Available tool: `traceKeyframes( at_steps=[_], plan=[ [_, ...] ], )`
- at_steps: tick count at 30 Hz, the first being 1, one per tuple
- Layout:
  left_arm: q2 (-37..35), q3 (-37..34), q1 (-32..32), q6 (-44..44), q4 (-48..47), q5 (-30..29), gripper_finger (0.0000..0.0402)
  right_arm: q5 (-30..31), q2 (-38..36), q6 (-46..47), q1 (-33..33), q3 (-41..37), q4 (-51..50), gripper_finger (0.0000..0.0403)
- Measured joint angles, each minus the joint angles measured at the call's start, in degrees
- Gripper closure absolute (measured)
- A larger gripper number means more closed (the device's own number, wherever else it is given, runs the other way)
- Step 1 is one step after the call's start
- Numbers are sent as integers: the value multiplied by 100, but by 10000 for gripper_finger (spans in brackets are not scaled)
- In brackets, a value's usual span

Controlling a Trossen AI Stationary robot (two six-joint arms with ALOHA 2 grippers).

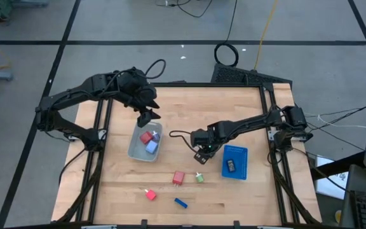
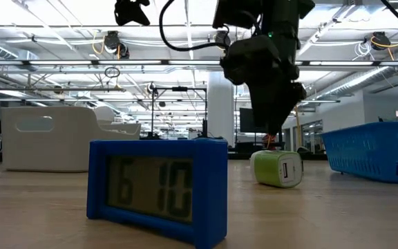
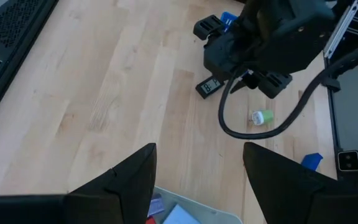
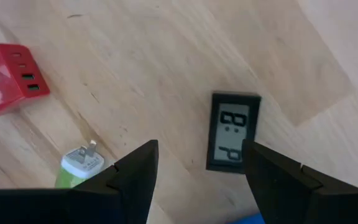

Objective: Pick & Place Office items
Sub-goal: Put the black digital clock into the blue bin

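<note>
Reading the table [image 1: 119, 191] from above like a dial, with twelve at its far edge: one tray [image 1: 134, 147] sits at about ten o'clock from the middle, with three small items [image 1: 147, 137] lying in it close together. A second tray [image 1: 240, 152] sits well apart at about three o'clock, with a small gadget [image 1: 229, 166] lying in it. Between the trays, nearer the second, a little display [image 4: 232, 132] lies flat on the wood. At six o'clock from it lies a wall plug [image 1: 199, 177], and just at the plug's nine o'clock is a port hub [image 1: 178, 177]. A small cube [image 1: 150, 194] lies at the hub's eight o'clock and a desk clock [image 1: 181, 203] at its six, nearest the front edge.
</note>
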Motion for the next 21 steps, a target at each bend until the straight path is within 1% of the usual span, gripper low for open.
traceKeyframes(
  at_steps=[6, 11, 13, 15, 21],
  plan=[
    [2, 0, 0, -28, 2, -2, 158, 32, 0, -295, -47, -217, 242, 152],
    [2, 0, 0, -389, 149, -2, 158, 53, 0, -362, -9, -304, 282, 126],
    [2, 0, 0, -564, 302, -2, 158, 184, 0, -427, 30, -343, 330, 115],
    [2, 0, 0, -636, 391, -2, 158, 288, 0, -425, 54, -391, 405, 105],
    [2, 0, 0, -636, 556, -2, 158, 319, 0, -318, 47, -663, 876, 86]
  ],
)
